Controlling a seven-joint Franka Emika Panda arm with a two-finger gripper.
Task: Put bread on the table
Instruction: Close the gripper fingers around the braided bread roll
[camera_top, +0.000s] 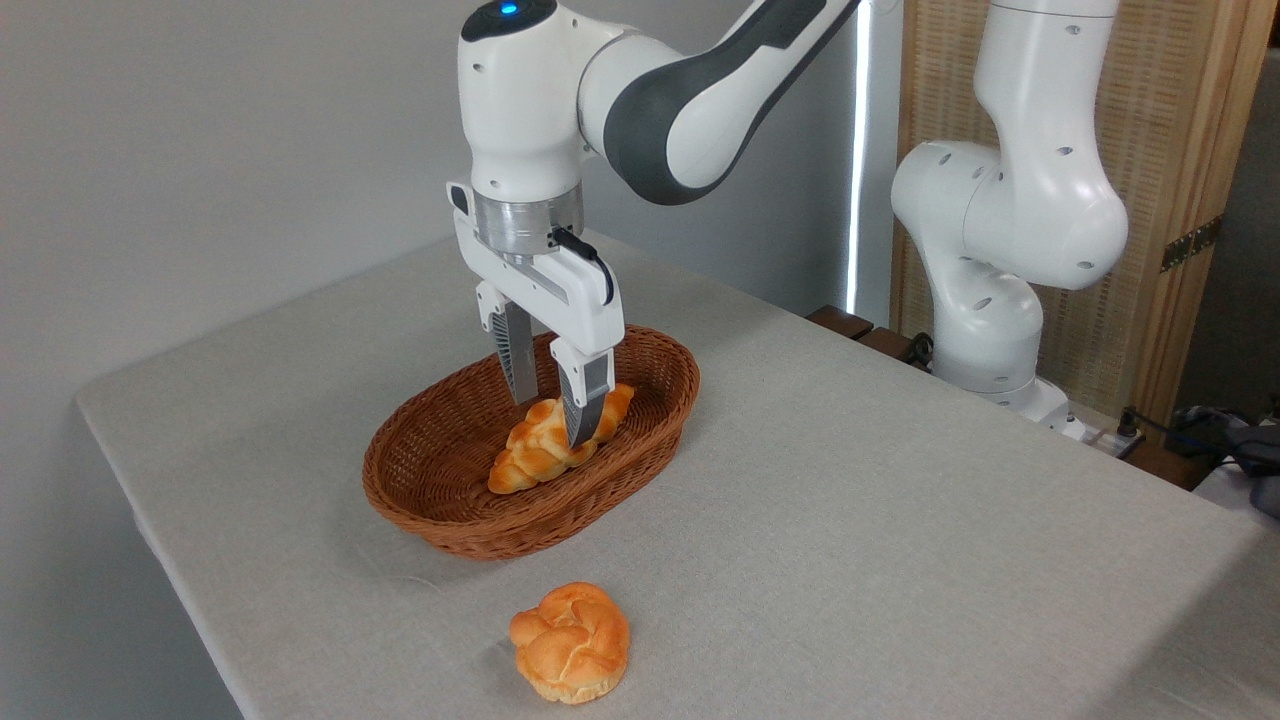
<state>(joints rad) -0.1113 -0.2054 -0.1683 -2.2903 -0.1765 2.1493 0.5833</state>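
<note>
While your arm reaches down over the middle of the scene, the surface (850, 480) under it is a large light grey, cloth-like top with rounded corners, running from the near left corner back toward the right. A plain grey wall stands behind it on the left; on the right you have a woven, wood-framed screen (1190, 150) with a metal hinge, a bright vertical strip of light beside it, and some dark cables and gear low at the right edge.

Count what lies there: one brown oval wicker basket (440, 500), one bread (545, 445) and one round knotted bun (571, 642), with one white arm and its base at the back right. The bread, a golden-orange braided loaf with pointed ends, lies inside the basket, slanting from lower left to upper right. The bun sits on the bare cloth in front of the basket, apart from it.

Your tool (548, 410) points down into the basket with its jaws parted, one finger behind the loaf and the other in front of it, straddling its upper half. Whether the fingers touch the bread you cannot tell from this view.

No brand, label or readable writing shows; only a blue light glows on top of the arm.
</note>
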